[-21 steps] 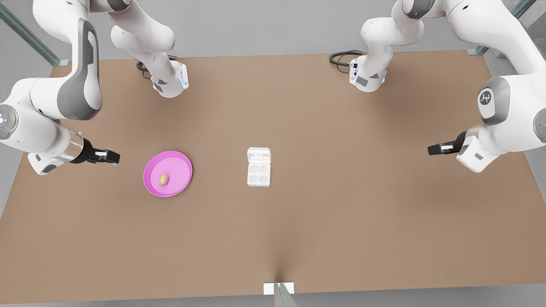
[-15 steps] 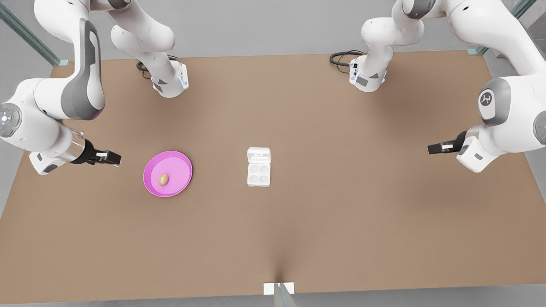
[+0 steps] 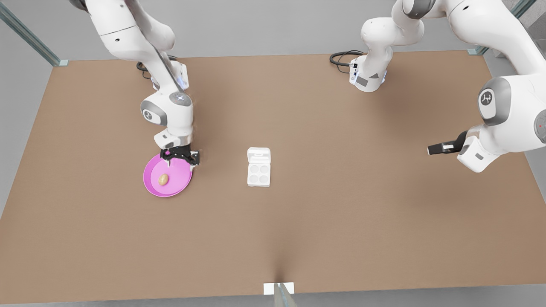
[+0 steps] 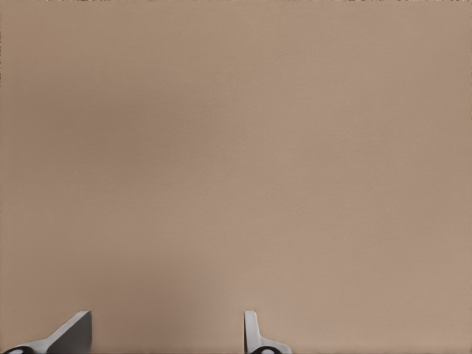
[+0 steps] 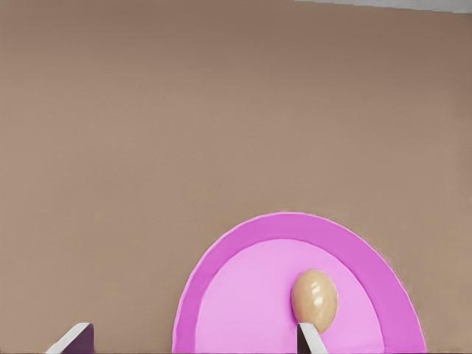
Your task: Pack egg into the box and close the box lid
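A tan egg [image 3: 163,179] [image 5: 315,297] lies on the pink plate [image 3: 147,184] [image 5: 243,236] at the front view's left. My right gripper [image 3: 181,158] [image 5: 192,343] hangs open over the plate's far right rim, a short way from the egg and touching nothing. The white box [image 3: 258,173] sits mid-table with four bare cups. The box lid [image 3: 259,154] lies open on its far side. At the front view's right, my left gripper [image 3: 436,149] [image 4: 162,335] waits open above bare table, far from the box.
Both arm bases [image 3: 170,83] [image 3: 367,76] stand at the table's far edge with black cables [image 3: 341,57] beside them. A small white tab [image 3: 278,288] sits at the near edge. Brown tabletop [image 3: 341,213] stretches wide around the box.
My right arm has swung in from the front view's far left edge, and its gripper now points down over the plate's far rim. The left arm has not moved.
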